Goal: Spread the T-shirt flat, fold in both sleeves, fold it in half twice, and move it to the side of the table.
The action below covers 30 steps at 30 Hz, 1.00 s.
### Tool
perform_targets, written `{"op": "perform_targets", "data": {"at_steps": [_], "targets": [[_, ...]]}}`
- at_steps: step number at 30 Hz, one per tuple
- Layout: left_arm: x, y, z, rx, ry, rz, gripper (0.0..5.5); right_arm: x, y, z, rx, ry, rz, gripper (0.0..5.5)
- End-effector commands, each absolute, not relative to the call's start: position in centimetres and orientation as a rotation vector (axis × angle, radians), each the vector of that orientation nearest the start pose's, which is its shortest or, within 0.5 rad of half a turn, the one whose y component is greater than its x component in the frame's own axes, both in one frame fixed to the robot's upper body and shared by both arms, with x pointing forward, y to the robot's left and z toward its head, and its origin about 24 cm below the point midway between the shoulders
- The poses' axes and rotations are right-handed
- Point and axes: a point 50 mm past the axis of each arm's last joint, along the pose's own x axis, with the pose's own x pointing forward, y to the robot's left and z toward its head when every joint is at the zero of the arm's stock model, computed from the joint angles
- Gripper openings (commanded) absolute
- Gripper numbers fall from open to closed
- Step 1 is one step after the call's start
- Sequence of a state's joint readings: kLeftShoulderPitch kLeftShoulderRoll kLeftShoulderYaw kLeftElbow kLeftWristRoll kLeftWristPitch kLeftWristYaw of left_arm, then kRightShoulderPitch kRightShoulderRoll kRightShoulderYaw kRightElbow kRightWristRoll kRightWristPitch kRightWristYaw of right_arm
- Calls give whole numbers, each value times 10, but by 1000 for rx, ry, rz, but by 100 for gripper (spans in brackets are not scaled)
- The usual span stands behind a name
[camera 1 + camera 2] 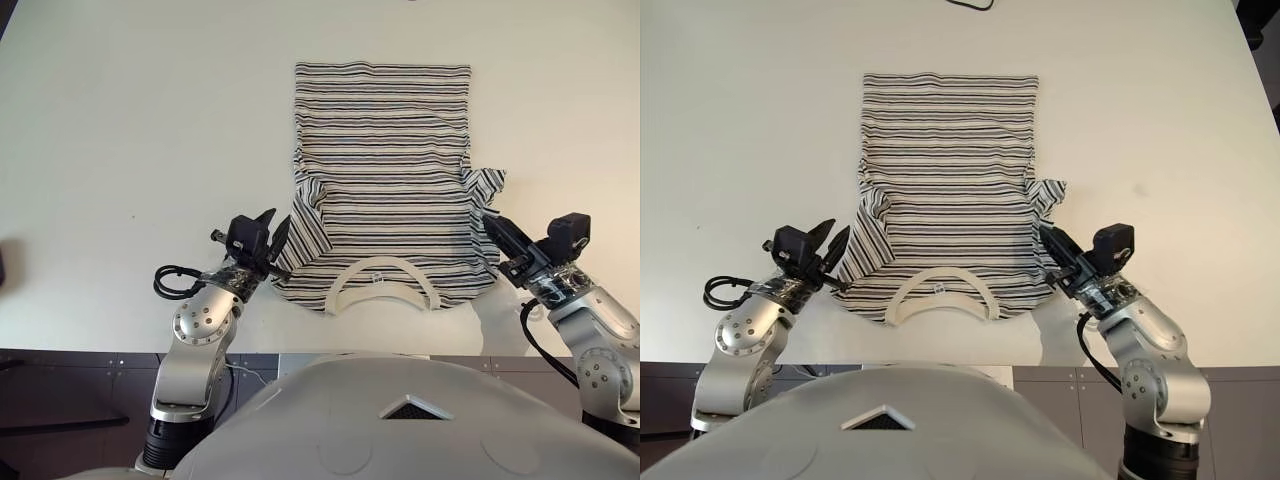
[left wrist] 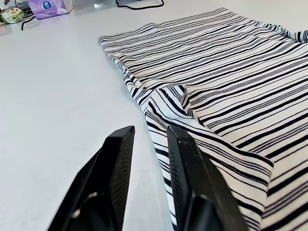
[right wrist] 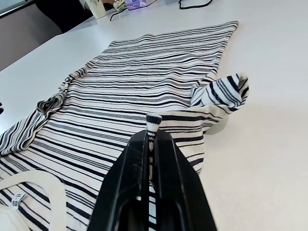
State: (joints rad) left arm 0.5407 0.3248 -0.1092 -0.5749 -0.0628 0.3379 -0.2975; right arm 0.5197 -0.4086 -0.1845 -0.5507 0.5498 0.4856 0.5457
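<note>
Striped T-shirt (image 1: 385, 170) lies on the table (image 1: 120, 150) by its near edge. The right gripper (image 3: 153, 132) pinches the cloth; the left gripper (image 2: 150, 131) is spread apart, holding nothing. A one-sided pull could bunch it up.

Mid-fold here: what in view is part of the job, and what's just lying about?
Job: T-shirt; left gripper, open beside its edge; right gripper, shut on its fabric.
Lying about: purple box; black cable, both far across the table.
</note>
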Motion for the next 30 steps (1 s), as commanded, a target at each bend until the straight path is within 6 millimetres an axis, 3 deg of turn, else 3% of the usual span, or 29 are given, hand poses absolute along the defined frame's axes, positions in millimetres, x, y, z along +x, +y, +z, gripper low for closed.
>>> {"op": "perform_targets", "data": {"at_steps": [1,6,17,25,30], "targets": [[143,165,42,190,350,-402,125,146,-201,59,120,360,573,13],[144,165,43,198,351,-421,125,149,-191,60,101,364,622,13],[143,164,42,207,355,-437,125,138,-190,38,5,503,653,13],[145,165,43,220,354,-452,125,134,-183,35,-9,520,717,13],[146,165,42,225,354,-453,125,137,-178,46,52,473,801,91]]}}
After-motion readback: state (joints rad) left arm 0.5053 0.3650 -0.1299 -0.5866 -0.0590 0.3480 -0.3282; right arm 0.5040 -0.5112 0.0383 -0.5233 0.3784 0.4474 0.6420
